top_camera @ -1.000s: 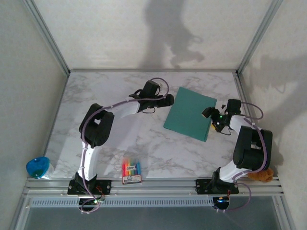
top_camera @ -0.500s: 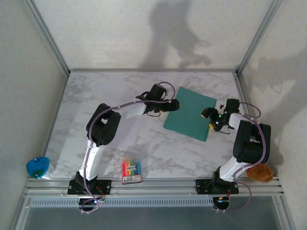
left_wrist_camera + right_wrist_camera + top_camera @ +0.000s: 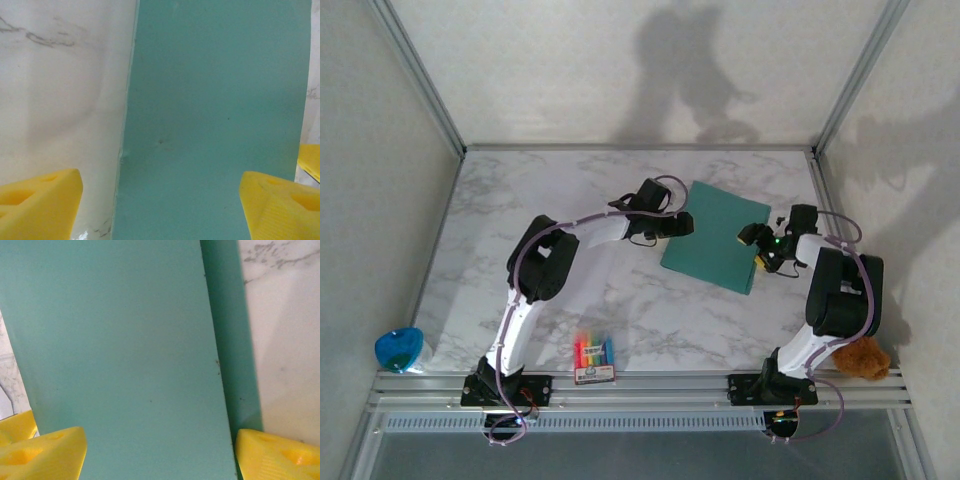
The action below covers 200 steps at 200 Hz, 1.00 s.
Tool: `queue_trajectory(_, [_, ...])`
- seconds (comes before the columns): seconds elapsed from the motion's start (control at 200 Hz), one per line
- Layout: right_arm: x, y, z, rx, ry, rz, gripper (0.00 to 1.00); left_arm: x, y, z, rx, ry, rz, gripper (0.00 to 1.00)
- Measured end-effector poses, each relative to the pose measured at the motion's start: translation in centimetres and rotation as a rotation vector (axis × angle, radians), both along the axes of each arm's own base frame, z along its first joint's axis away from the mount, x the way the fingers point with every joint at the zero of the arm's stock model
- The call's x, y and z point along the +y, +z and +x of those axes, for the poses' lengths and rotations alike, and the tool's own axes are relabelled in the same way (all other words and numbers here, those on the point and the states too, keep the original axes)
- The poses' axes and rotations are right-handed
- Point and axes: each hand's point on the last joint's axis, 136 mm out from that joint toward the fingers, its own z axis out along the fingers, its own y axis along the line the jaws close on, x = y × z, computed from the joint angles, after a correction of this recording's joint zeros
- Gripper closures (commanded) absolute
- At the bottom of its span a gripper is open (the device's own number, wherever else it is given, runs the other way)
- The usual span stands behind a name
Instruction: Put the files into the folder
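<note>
Lying flat, folder (image 3: pixel 715 238) long axis pointing far-right, left claw (image 3: pixel 687 224), right claw (image 3: pixel 752 250) apart

Both arms are angled in toward each other here. The left arm (image 3: pixel 545 265) is bent at the elbow with its forearm stretched off to its right, and the left gripper (image 3: pixel 682 226) sits low with its yellow fingertips (image 3: pixel 40 200) spread wide. The right arm (image 3: pixel 840 290) is folded up tight, forearm pointing left. The right gripper (image 3: pixel 753 250) is low too, jaws wide apart.
</note>
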Motion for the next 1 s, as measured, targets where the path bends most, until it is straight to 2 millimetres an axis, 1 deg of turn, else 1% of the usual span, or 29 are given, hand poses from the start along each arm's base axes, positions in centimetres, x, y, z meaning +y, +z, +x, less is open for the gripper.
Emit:
queue_trajectory(0.16, [0.7, 0.0, 0.1, 0.000, 0.024, 0.019, 0.23, -0.3, -0.3, -0.3, 0.012, -0.011, -0.004, 0.23])
queue_trajectory(0.245, [1.0, 0.1, 0.1, -0.001, 0.034, 0.033, 0.24, -0.4, -0.3, -0.4, 0.018, -0.014, -0.008, 0.28])
queue_trajectory(0.33, [1.1, 0.1, 0.1, -0.002, 0.039, 0.042, 0.24, -0.3, -0.4, -0.4, 0.023, -0.011, -0.006, 0.31])
queue_trajectory(0.546, [1.5, 0.5, 0.1, -0.011, 0.050, 0.075, 0.24, 0.0, -0.5, -0.2, 0.026, -0.004, -0.003, 0.31])
queue_trajectory(0.656, [1.8, 0.9, 0.1, -0.017, 0.051, 0.093, 0.27, 0.3, -0.6, -0.2, 0.033, 0.002, 0.002, 0.31])
queue_trajectory(0.816, [2.0, 3.1, 0.4, -0.074, 0.062, 0.113, 0.28, 0.7, -0.8, -0.1, 0.042, 0.009, 0.004, 0.30])
queue_trajectory(0.861, [2.3, 4.1, 0.4, -0.101, 0.072, 0.130, 0.28, 0.6, -1.0, -0.3, 0.051, 0.006, -0.004, 0.30])
queue_trajectory(1.001, [3.1, 5.9, 0.6, -0.147, 0.092, 0.174, 0.28, 0.3, -0.8, -0.5, 0.053, -0.003, -0.033, 0.30])
